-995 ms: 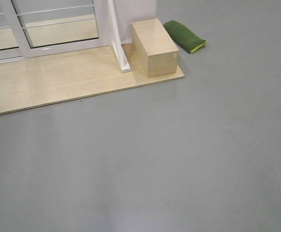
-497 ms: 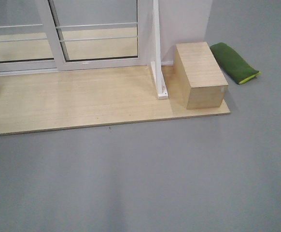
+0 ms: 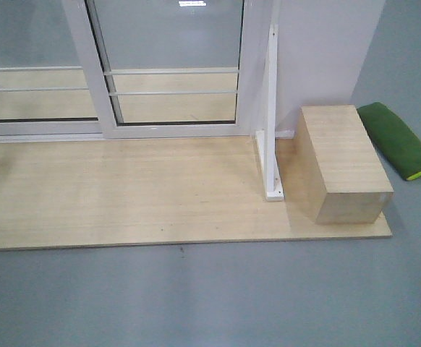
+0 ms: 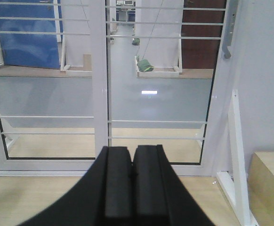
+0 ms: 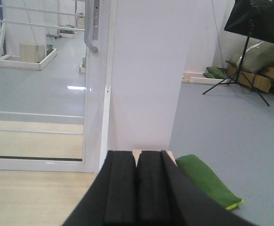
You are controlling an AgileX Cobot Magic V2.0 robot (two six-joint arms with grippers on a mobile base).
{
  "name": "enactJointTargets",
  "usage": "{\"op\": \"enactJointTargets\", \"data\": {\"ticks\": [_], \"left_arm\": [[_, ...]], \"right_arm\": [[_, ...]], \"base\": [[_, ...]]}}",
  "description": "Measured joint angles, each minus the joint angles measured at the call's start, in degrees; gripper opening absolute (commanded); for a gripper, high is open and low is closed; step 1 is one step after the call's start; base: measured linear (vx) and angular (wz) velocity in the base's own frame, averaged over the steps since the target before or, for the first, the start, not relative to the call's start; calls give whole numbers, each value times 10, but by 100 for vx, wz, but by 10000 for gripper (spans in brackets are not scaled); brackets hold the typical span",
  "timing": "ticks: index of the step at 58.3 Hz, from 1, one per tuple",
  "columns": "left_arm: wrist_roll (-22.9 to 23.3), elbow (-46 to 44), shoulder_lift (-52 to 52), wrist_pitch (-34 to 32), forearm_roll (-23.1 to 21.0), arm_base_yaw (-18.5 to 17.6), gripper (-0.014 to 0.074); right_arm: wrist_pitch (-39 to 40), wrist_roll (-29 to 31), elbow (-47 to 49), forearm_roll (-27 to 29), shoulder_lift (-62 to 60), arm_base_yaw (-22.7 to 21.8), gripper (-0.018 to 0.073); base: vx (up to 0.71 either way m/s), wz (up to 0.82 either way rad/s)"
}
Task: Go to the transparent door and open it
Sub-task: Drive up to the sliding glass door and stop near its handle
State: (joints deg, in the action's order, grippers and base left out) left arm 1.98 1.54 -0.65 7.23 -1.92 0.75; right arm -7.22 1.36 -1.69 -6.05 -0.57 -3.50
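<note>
Standing by, noting status. Robot faces the transparent door [image 4: 158,80] across grey floor [image 3: 218,296]; ref pt = wooden box [image 3: 344,170] on the light wood platform [image 3: 124,195]. Door stands behind the box, off to the side away from the green cushion [image 3: 402,144], w/ a white brace [image 3: 271,130] between box and door frame. Grey handle [image 4: 228,33] sits high on the door edge nearest the box, well above box top. Door looks closed: its edge appears flush w/ the white wall [image 5: 146,70] behind the box, no gap seen. Left gripper [image 4: 132,155]: pads pressed together, nothing between. Right gripper [image 5: 137,157]: same, clenched on nothing. Both well apart from the handle. Est. progress: approach partly done, prob. over half, since the door fills the left wrist view, but front view shows bare floor short of the platform. Left to do: close in, raise an arm to handle ht, release pincer, catch the handle, presumably slide the panel away from the box. No contact w/ door yet.
</note>
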Motion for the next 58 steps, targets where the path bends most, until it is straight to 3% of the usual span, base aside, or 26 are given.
{"op": "enactJointTargets", "data": {"ticks": [58], "left_arm": [[0, 0, 0, 0, 0, 0, -6]], "right_arm": [[0, 0, 0, 0, 0, 0, -8]], "base": [[50, 4]]}}
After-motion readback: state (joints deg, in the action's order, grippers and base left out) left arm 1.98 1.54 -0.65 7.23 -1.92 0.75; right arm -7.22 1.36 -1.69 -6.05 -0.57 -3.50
